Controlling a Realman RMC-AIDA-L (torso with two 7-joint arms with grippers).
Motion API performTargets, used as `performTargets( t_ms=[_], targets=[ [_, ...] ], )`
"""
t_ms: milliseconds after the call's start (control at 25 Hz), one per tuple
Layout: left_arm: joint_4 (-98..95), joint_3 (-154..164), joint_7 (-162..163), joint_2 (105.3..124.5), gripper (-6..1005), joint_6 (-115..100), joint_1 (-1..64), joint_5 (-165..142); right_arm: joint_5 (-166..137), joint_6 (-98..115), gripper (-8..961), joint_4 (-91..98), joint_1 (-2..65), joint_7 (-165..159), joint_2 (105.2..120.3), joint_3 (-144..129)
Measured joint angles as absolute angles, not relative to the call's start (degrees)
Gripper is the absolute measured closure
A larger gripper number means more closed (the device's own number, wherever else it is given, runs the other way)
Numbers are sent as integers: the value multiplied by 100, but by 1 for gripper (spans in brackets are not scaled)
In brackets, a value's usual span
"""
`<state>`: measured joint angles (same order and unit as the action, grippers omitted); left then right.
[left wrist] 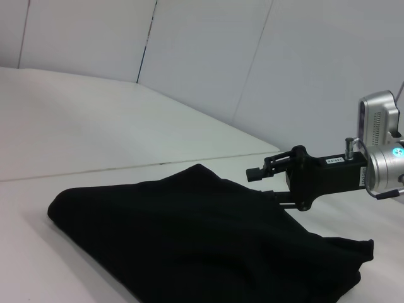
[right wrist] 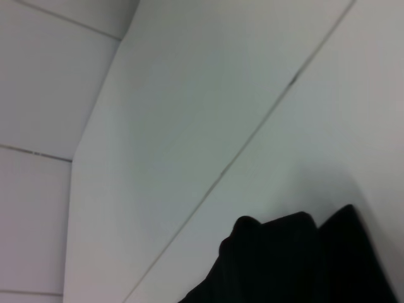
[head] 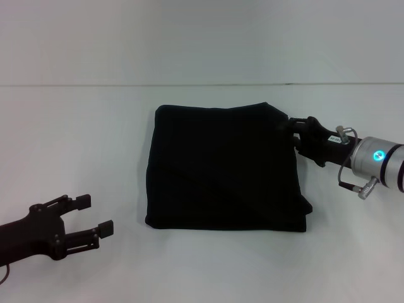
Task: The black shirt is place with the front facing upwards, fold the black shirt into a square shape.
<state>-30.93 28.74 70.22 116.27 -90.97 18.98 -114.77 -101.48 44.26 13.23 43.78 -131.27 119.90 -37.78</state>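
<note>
The black shirt (head: 221, 170) lies folded into a rough square in the middle of the white table, with no lettering showing. My right gripper (head: 292, 131) is at the shirt's far right corner, its fingers spread apart at the cloth's edge. The left wrist view shows that gripper (left wrist: 265, 186) with one finger above the shirt (left wrist: 202, 246) and the other low against it. A dark fold of the shirt (right wrist: 297, 265) fills a corner of the right wrist view. My left gripper (head: 95, 215) is open and holds nothing, near the table's front left, well clear of the shirt.
The white table (head: 76, 139) surrounds the shirt on all sides. A pale wall (head: 202, 38) rises behind the table's far edge. A thin seam line (left wrist: 189, 161) runs across the tabletop.
</note>
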Motion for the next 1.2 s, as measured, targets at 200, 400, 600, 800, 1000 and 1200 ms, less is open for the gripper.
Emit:
performTargets(
  t_ms=[200, 400, 600, 800, 1000, 1200],
  targets=[
    [-3093, 2874, 7022, 11626, 155, -9097, 1897, -11470, -10136, 4372, 479, 1311, 4425, -12925, 12006, -3769],
    [-3093, 2872, 7022, 11620, 157, -9097, 1893, -11455, -10133, 4322, 695, 1309, 4434, -12920, 12006, -3775],
    [-3093, 2865, 7022, 11619, 159, -9096, 1890, -11452, -10133, 4287, 893, 1309, 4438, -12891, 12005, -3774],
    [-3093, 2865, 7022, 11619, 162, -9096, 1904, -11452, -10035, 4264, 930, 1342, 4455, -12689, 12006, -3727],
    [-3094, 2865, 7022, 11619, 164, -9076, 1921, -11451, -9538, 4260, 930, 1340, 4509, -12135, 12003, -3721],
    [-3094, 2865, 7026, 11619, 166, -9008, 1930, -11453, -9246, 4113, 929, 1306, 4598, -11742, 12003, -3738]
  ],
)
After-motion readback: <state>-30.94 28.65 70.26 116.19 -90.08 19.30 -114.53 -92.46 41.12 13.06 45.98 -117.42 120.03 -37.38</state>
